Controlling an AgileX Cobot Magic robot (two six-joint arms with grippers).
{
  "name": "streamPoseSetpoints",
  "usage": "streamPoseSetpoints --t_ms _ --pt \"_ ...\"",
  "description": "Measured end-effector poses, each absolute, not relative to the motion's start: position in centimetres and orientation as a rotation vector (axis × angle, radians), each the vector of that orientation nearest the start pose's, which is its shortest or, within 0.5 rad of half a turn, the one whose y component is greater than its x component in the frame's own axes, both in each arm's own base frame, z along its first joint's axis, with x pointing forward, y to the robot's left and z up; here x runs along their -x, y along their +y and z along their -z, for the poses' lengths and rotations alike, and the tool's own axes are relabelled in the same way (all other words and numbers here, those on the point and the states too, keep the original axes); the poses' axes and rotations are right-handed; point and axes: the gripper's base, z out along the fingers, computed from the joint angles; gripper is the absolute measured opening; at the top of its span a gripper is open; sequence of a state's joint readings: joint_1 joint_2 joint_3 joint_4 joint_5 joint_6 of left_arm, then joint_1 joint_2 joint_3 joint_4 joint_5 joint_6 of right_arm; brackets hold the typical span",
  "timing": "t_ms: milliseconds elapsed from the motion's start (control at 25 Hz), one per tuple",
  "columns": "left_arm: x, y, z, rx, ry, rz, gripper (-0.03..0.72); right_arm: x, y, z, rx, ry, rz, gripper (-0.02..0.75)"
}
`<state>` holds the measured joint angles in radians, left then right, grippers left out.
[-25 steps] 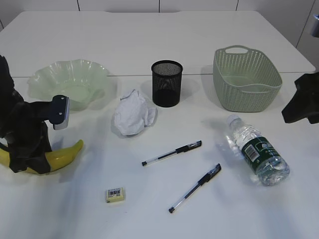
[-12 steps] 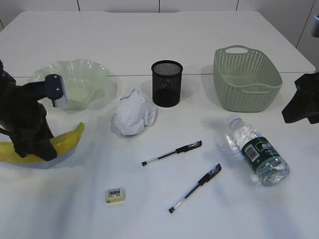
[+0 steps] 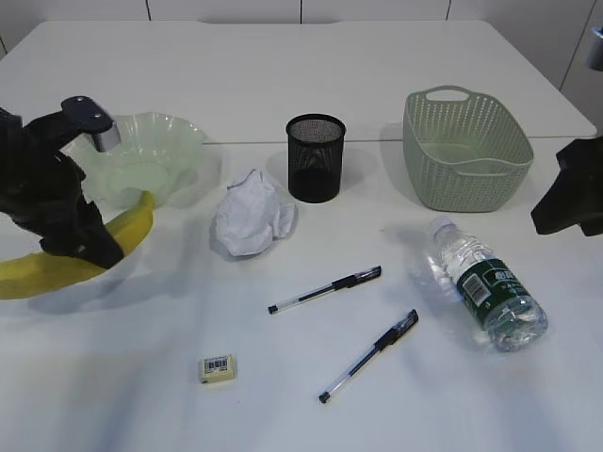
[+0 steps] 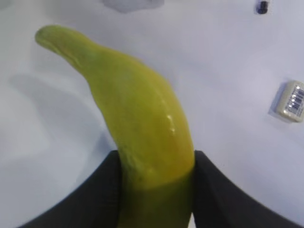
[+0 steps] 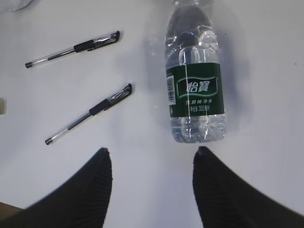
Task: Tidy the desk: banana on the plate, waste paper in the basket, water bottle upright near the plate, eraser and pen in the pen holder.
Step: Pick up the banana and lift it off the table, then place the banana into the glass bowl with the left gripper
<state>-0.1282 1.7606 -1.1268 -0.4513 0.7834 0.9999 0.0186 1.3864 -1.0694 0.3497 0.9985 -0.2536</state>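
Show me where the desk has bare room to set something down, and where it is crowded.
Free: the whole far strip behind the plate, pen holder and basket; the near edge in front of the eraser and the pens. Crowded: the middle, from the crumpled paper past both pens to the lying bottle. The left gripper holds the banana by the plate.

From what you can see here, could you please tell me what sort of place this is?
Probably an office or study desk staged for a tidying exercise: a large plain white tabletop bearing a black wire-mesh pen cup, two clear-barrelled black pens and a small pale yellow eraser.
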Motion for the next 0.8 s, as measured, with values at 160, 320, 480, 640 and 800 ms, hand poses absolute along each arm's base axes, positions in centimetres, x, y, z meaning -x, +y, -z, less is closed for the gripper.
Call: streamPoseSetpoints --t_ms 160,320,480,640,800 --pt "-33.9 -7.1 -19.9 -1.024 2.535 0.295 0.296 -26.6 3.2 -29.1 0.182 2.741 -0.401 0.408" --pt "-34.3 -7.0 -20.0 -0.968 2.526 0.275 0.296 -26.5 3.2 -29.1 0.182 2.746 -0.408 0.408" --pt "-34.6 -6.9 -20.1 -0.942 2.503 0.242 0.296 -26.4 3.2 -29.0 0.185 2.753 -0.411 0.408" --pt "-35.4 -6.9 -21.3 -0.948 2.461 0.206 0.296 -26.4 3.2 -29.0 0.184 2.755 -0.414 0.408" --pt "-37.1 -6.9 -23.7 -0.891 2.389 0.158 0.296 -26.4 3.2 -29.0 0.184 2.756 -0.415 0.408"
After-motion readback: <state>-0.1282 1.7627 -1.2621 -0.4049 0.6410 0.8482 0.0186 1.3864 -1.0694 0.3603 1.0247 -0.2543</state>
